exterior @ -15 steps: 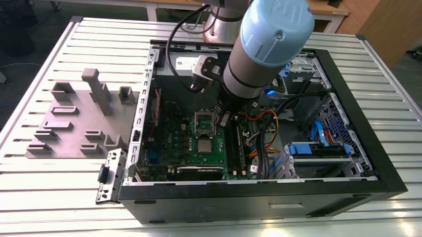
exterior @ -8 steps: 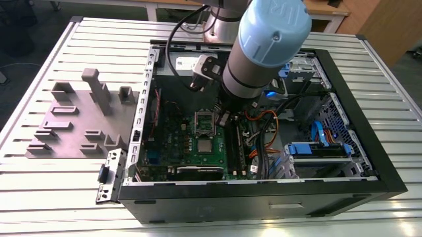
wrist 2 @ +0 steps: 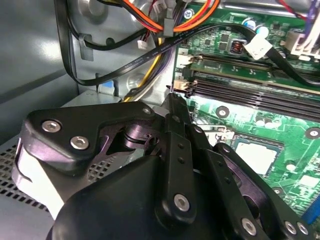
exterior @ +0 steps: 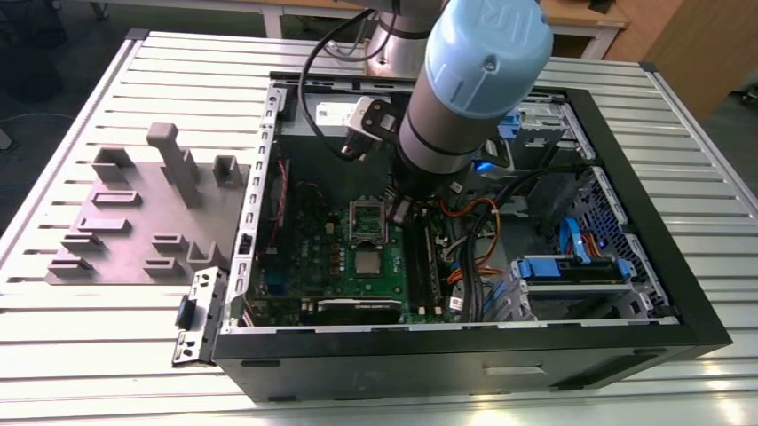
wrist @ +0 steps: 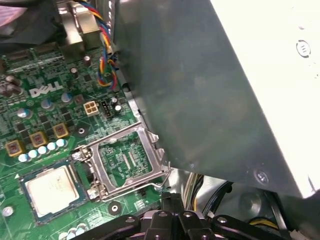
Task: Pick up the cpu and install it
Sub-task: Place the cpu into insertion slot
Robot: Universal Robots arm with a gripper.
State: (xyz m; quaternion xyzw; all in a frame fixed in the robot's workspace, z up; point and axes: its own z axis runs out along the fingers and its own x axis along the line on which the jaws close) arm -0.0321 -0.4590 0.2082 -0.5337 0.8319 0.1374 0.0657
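In the exterior view, the cpu (exterior: 369, 263) sits in its socket on the motherboard (exterior: 311, 266) inside the open computer case (exterior: 663, 293), towards the case's near edge from the flipped-up socket frame (exterior: 369, 218). The arm reaches in above that frame.

In the second wrist view, the gripper (wrist 2: 172, 100) has its jaws closed on nothing; the cpu (wrist 2: 256, 156) lies apart from them.

In the first wrist view, the cpu (wrist: 50, 190) rests just beside the raised frame (wrist: 127, 161).

One cpu (wrist: 48, 189), one socket frame (wrist: 125, 160), one motherboard (exterior: 343, 257), one computer case (exterior: 663, 293)
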